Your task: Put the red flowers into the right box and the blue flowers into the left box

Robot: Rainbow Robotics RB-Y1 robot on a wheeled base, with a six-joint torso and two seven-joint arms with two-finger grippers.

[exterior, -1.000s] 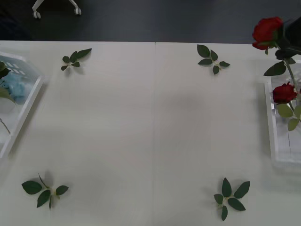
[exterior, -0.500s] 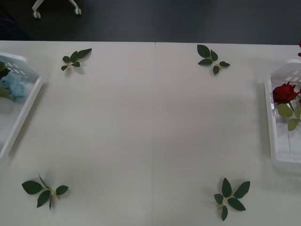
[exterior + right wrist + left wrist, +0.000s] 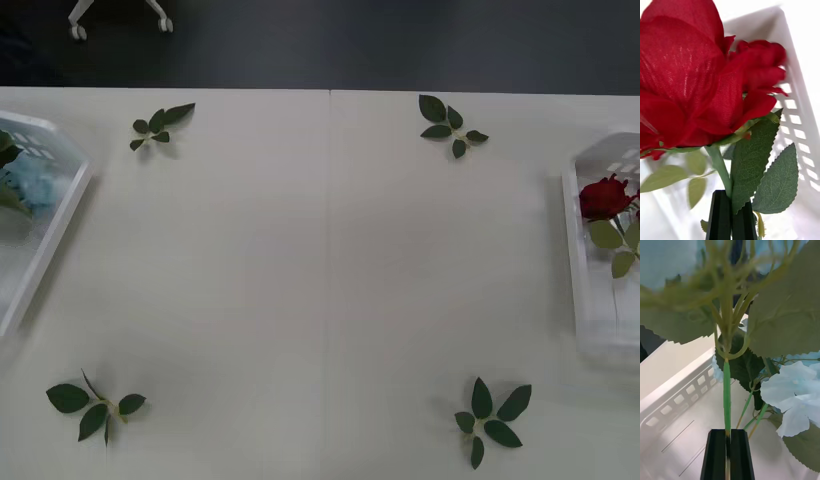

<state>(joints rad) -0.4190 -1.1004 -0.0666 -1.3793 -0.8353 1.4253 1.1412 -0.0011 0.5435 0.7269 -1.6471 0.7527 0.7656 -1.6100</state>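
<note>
Both flowers carried out over their baskets, neither let go yet.

We see the deep-red rose on its thin green stem (image 3: 696,75) pinched between the pressed-together black fingers of the right gripper (image 3: 731,215), hanging over the white perforated plastic right box (image 3: 797,112); a second ago it hung at the front view's right edge, and it has since left that view. Another red rose (image 3: 604,197) lies in that box. The left gripper (image 3: 728,453) clamps the pale-blue hydrangea's green stem (image 3: 727,397) over the white slotted left box (image 3: 673,405), where blue blooms (image 3: 797,397) rest. We judge release comes next.
</note>
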